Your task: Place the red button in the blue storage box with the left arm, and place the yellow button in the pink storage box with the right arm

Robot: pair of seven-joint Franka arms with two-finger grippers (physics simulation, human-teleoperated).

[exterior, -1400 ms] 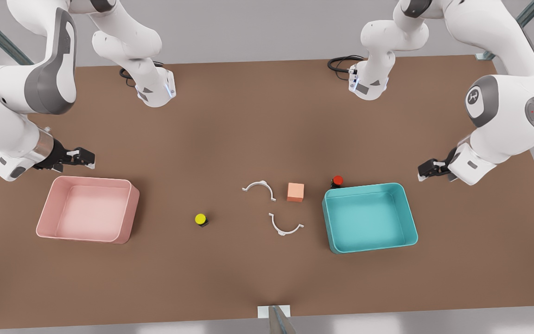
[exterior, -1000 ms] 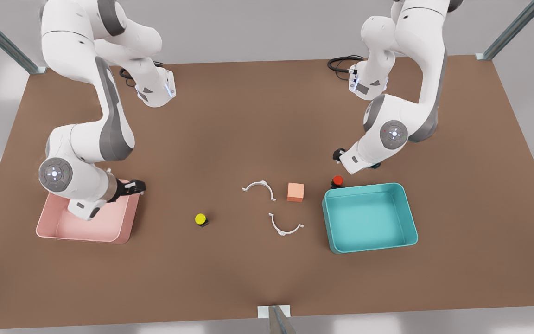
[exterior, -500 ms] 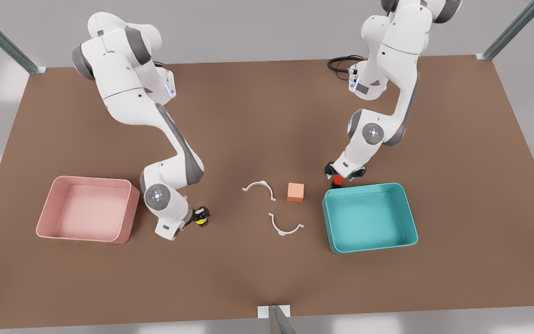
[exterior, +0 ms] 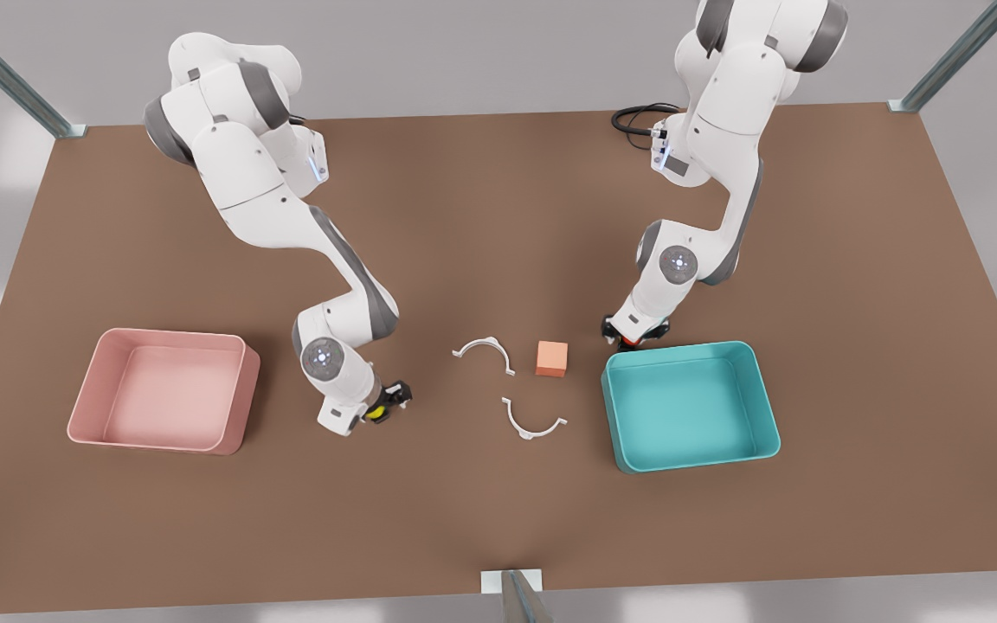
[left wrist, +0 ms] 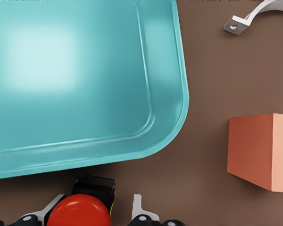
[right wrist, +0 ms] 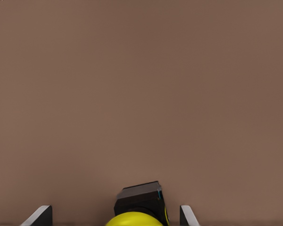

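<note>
The red button (left wrist: 78, 213) stands on the table against the far side of the blue storage box (exterior: 689, 348), at the front view's right. My left gripper (exterior: 633, 333) is open, its fingers (left wrist: 137, 203) either side of the button, which peeks out below the wrist (exterior: 628, 343). At the front view's left of centre, my right gripper (exterior: 384, 405) is open and straddles the yellow button (right wrist: 134, 219), a finger (right wrist: 41, 214) well clear on each side. The yellow button (exterior: 375, 414) shows just under that hand. The pink storage box (exterior: 165, 333) sits empty at the far left.
An orange cube (exterior: 551, 358) lies close to the blue box's left wall. Two white curved brackets (exterior: 483, 350) (exterior: 533, 422) rest between the two buttons. A far corner of the blue box (left wrist: 170, 132) and the cube (left wrist: 262, 150) flank the left gripper.
Both arms swung in from the table's sides to the buttons. In the last half second each gripper settled lower around its button; the buttons have not moved.
</note>
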